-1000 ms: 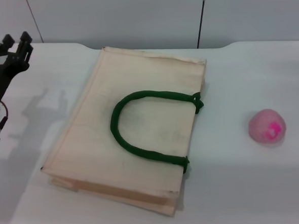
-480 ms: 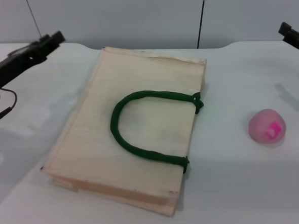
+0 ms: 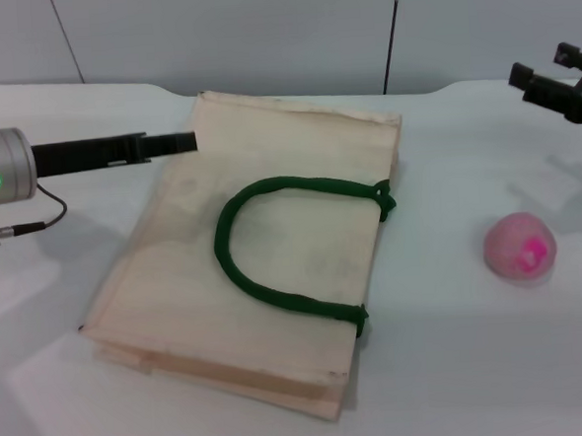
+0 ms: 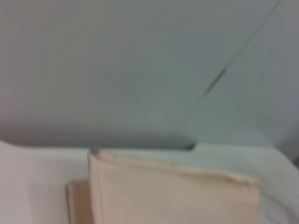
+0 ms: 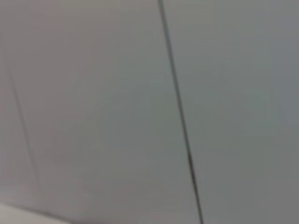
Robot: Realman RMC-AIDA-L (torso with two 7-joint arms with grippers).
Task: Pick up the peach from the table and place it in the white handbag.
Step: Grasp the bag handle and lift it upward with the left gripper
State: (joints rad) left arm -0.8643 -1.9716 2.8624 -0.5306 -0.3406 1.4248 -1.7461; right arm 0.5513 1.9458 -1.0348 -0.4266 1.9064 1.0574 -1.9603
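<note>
1. Head view: we see the peach [image 3: 519, 247] on the tabletop [image 3: 458, 366], well right of the flat white handbag [image 3: 265, 279].
2. Left hand [image 3: 173, 142] reaches the bag's far-left edge; right hand [image 3: 545, 86] hovers beyond the peach. We cannot tell either's state.

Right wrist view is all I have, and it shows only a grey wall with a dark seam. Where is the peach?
Observer: The peach sits on the table, to the right of the bag, apart from it.
Operator: Where is my right claw?
Observer: The right claw is at the far right edge of the head view, beyond the peach and holding nothing.
Operator: And the left one?
Observer: The left claw reaches in level from the left, its tip at the bag's far left edge.
Operator: Is the bag open?
Observer: It lies flat, with a green handle on top.
</note>
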